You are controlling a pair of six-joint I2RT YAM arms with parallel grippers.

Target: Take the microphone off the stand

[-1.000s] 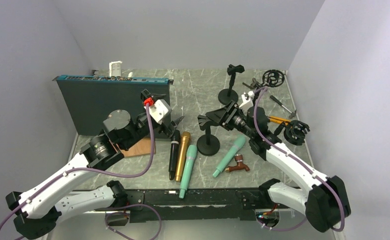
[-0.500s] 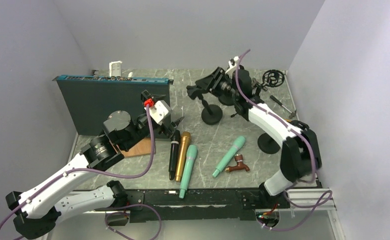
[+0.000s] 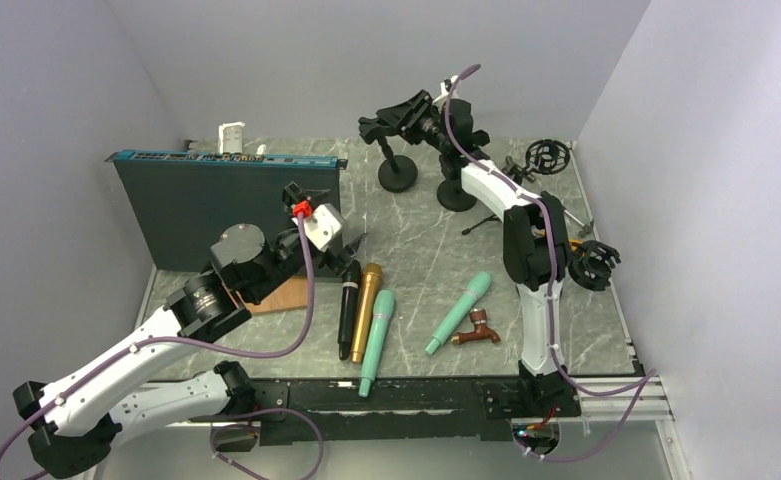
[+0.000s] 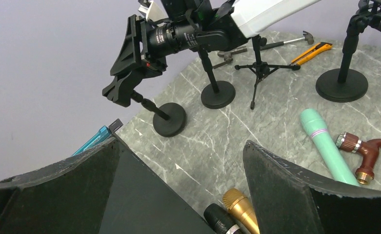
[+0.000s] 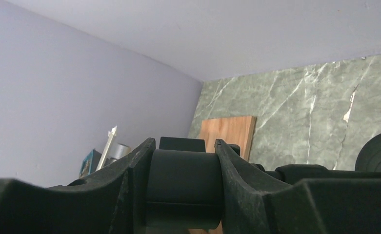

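Observation:
My right gripper [image 3: 384, 122] is shut on the black clip [image 5: 184, 187] of an empty microphone stand [image 3: 397, 176], holding it tilted at the back of the table. The left wrist view shows that stand's round base [image 4: 169, 119] low at the table. No microphone sits in the clip. A black microphone [image 3: 348, 310], a gold one [image 3: 366, 310] and a teal one [image 3: 377, 340] lie side by side at the front; a second teal one [image 3: 458, 312] lies to their right. My left gripper [image 3: 351, 245] is open and empty above the black and gold heads [image 4: 237, 207].
A dark box [image 3: 226, 205] stands at the left with a wooden block [image 3: 281, 295] by it. A second round-base stand [image 3: 456, 195], a small tripod [image 3: 486, 222], a shock-mount stand [image 3: 596, 262], a brown tap [image 3: 478, 330] and hand tools [image 3: 566, 210] fill the right side.
My right arm has swung from the table's middle to the back, carrying the clipped stand away and to the left. My left arm has barely moved.

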